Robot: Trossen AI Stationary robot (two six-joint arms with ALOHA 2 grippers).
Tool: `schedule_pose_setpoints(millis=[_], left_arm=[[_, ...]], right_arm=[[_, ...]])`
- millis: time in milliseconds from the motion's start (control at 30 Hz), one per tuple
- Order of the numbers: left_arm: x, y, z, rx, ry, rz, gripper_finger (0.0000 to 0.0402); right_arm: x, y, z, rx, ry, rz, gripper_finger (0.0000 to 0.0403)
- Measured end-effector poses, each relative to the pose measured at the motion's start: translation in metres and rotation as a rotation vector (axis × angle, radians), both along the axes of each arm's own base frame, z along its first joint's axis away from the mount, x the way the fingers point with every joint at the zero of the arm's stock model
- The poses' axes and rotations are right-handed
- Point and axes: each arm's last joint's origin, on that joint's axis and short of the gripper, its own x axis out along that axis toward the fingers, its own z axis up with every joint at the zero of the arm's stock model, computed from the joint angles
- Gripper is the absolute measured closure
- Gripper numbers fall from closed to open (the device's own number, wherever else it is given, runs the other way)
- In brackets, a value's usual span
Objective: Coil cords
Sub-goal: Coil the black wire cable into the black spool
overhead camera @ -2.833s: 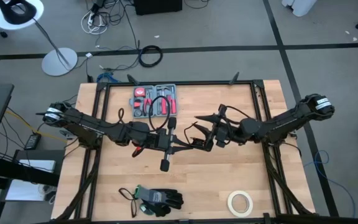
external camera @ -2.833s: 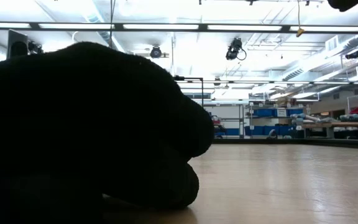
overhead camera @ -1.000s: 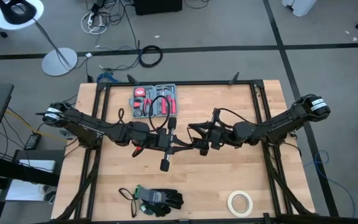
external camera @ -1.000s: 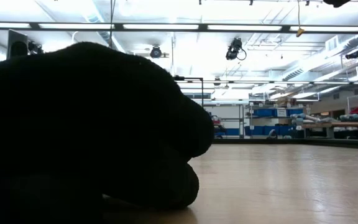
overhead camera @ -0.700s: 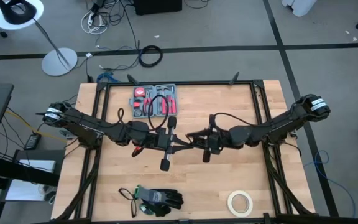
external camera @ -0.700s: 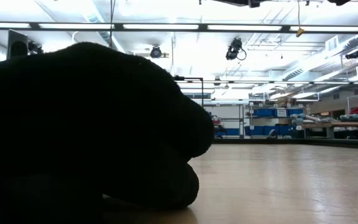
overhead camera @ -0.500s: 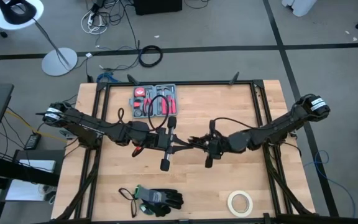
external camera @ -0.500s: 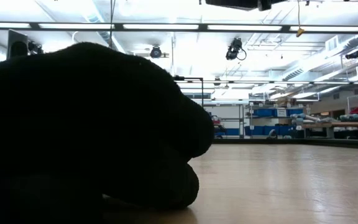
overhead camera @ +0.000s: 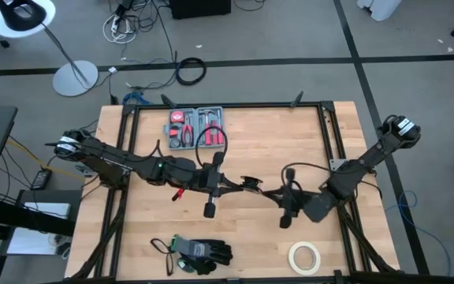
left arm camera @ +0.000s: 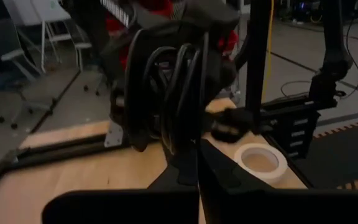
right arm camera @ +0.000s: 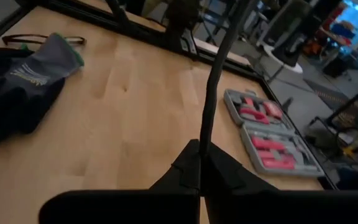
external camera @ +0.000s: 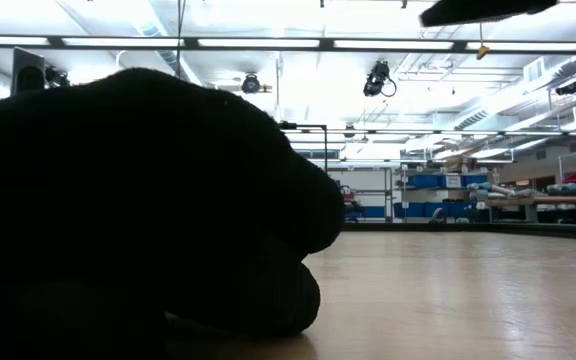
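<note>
Both jaws on taut cord (overhead camera: 260, 188)

A dark glove (external camera: 138, 210) fills the low view's left half, hiding the table (external camera: 468, 290) behind it.

A tool case (overhead camera: 196, 127) is set at the table's (overhead camera: 306, 134) far edge. Gloves (overhead camera: 201, 254) are laid at the near edge, left of a tape roll (overhead camera: 304, 256).

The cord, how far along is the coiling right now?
Partly done. Several loops of the cord are already gathered and pinched in the shut left claw over the middle of the table. In hand: the shut right claw grips the cord's free length, which runs taut away from it in the right wrist view. Left: winding that remaining stretch onto the coil.
</note>
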Motion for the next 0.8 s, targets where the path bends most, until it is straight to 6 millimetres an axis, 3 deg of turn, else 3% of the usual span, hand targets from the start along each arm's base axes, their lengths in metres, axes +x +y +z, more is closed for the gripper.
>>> schedule_pose_setpoints(millis=[433,800], left_arm=[[-0.003,-0.005,-0.009,-0.019,0.097,0.009,0.0402],[-0.003,-0.004,-0.012,-0.005,0.129,0.043,0.0402]], right_arm=[[-0.042,0.021,0.017,0.076,-0.08,0.044,0.0403],[-0.057,0.034,0.022,0.153,-0.111,0.113,0.0403]])
